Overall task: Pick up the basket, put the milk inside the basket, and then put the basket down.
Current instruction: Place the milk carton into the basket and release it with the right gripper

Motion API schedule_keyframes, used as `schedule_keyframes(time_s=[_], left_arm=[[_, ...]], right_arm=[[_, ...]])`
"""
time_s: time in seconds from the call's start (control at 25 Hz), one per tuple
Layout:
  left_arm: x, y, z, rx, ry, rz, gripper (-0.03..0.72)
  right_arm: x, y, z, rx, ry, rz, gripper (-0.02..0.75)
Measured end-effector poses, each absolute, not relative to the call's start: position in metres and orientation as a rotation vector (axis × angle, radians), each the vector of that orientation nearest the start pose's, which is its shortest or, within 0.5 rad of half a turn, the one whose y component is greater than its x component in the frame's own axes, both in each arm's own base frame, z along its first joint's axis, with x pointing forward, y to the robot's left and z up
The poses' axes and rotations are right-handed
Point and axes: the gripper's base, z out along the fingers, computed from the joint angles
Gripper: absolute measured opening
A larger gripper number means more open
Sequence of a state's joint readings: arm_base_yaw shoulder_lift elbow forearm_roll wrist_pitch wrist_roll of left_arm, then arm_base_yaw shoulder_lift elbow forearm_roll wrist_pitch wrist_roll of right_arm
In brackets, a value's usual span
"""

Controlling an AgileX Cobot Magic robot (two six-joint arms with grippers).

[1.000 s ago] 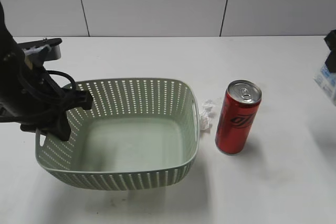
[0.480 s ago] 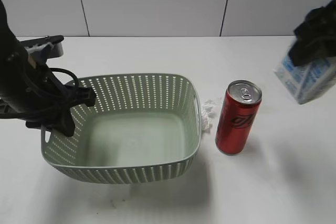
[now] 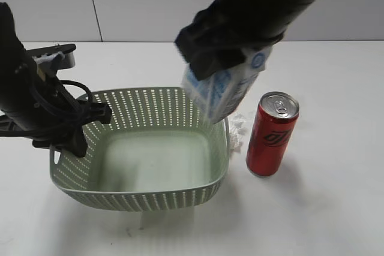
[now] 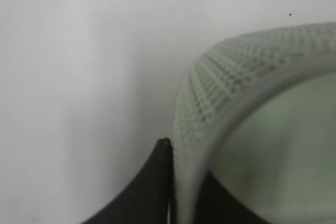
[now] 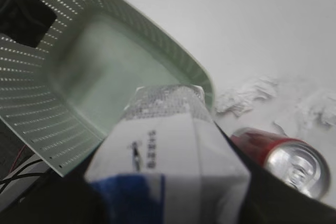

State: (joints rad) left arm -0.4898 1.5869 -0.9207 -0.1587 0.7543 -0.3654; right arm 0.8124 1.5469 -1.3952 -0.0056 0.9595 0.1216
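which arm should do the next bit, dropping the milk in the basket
Right. The right gripper already holds the milk above the basket; the left gripper is clamped on the basket's wall, holding it.

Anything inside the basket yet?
No. The basket shows a bare floor; the milk hangs in the right claw above its right rim. The near inner wall is hidden from the exterior view.

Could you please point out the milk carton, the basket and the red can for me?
milk carton (image 3: 225, 91), exterior view, its printed side.
basket (image 3: 138, 197), exterior view, near perforated wall.
red can (image 3: 271, 138), exterior view, its red side.
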Motion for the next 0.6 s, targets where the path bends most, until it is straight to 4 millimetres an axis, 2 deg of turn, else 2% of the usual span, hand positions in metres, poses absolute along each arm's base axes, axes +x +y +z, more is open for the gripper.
schedule_keyframes(time_s=[0.16, 0.28, 0.44, 0.6], left_arm=[[0.249, -0.143, 0.198, 0.035, 2.959, -0.309, 0.004], [0.249, -0.143, 0.198, 0.038, 2.958, -0.305, 0.004], [0.249, -0.143, 0.198, 0.038, 2.957, -0.305, 0.004], [0.249, -0.143, 0.198, 0.038, 2.954, -0.306, 0.003]], right_arm=[[0.231, 0.279, 0.301, -0.989, 2.497, 0.336, 0.33], [0.238, 0.297, 0.269, -1.014, 2.551, 0.329, 0.33], [0.248, 0.31, 0.234, -1.025, 2.593, 0.302, 0.33], [0.252, 0.313, 0.217, -1.046, 2.615, 0.263, 0.33]])
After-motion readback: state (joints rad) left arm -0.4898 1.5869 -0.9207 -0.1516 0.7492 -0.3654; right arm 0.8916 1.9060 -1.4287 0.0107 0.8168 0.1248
